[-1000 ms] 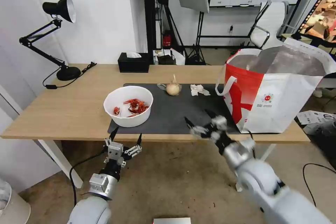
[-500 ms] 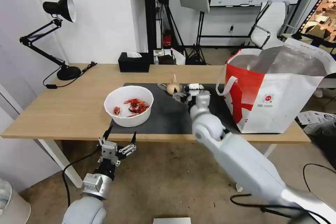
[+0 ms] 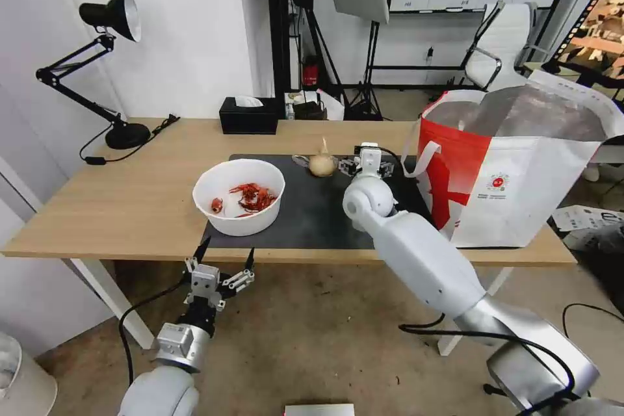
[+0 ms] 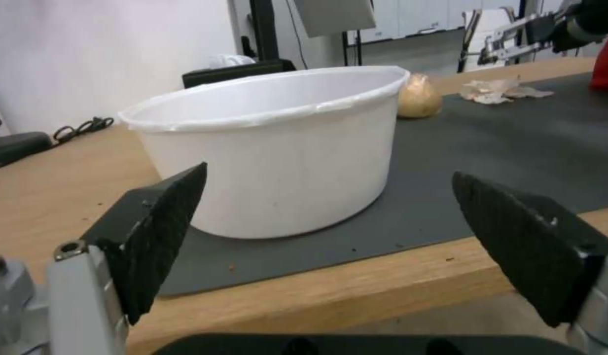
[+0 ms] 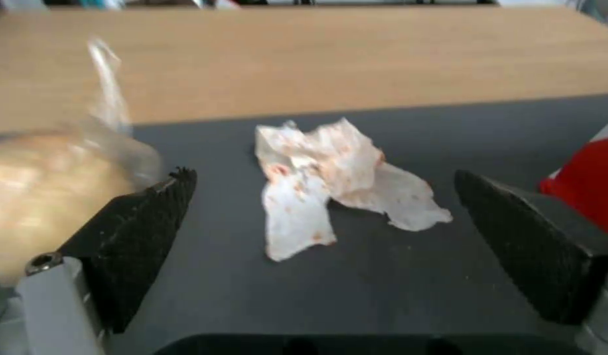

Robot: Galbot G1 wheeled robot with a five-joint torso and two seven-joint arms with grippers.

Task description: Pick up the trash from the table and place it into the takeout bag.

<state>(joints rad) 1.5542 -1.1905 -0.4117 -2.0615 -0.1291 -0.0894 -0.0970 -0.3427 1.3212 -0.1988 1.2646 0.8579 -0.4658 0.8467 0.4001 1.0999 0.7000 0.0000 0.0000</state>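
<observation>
Because the right arm reaches across the dark mat (image 3: 305, 208), it hides the crumpled tissue (image 5: 337, 185) from the head view; the wrist view shows it lying flat between the right gripper's (image 3: 368, 162) wide-spread, empty fingers. A tan knotted bundle (image 3: 322, 164) sits just left. The bowl of crayfish shells (image 3: 239, 196) stands near the long wooden table's (image 3: 130, 201) front edge, the takeout bag (image 3: 513, 169) at the right. Beyond are a desk lamp and studio stands. A second ago the right gripper hung near the table's front edge; the left gripper (image 3: 224, 260), open and empty, stays in front of it.
</observation>
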